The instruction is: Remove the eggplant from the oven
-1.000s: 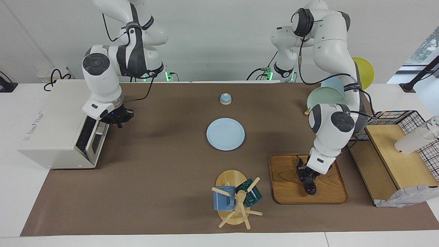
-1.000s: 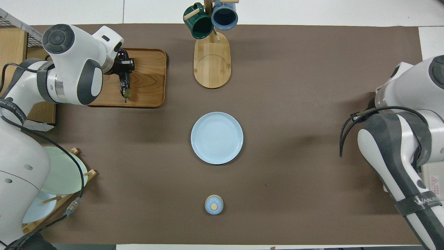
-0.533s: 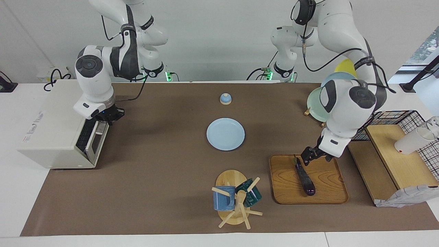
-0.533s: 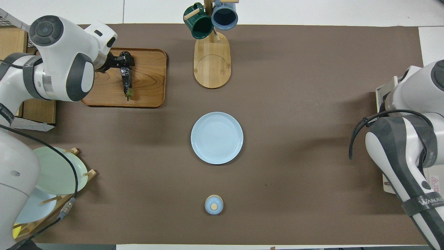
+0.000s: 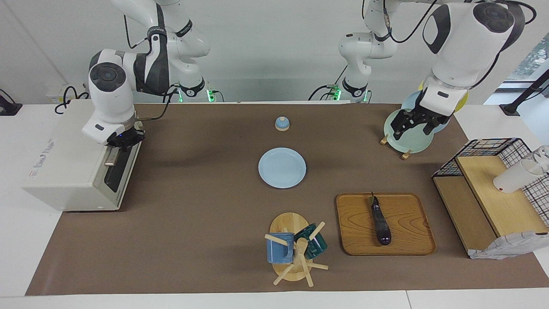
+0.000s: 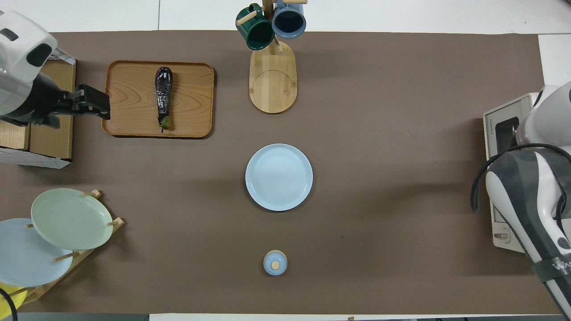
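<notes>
Left hand (image 5: 415,127) lifted away, glossy dark eggplant (image 5: 380,219) on tray (image 5: 407,227)

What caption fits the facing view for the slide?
Eggplant lies on the wooden tray; open left hand raised over the plate rack, shut right hand at the oven door.

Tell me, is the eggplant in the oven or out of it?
Out. The eggplant lies flat on the wooden tray toward the left arm's end of the table, apart from the oven, with no pincer touching it.
</notes>
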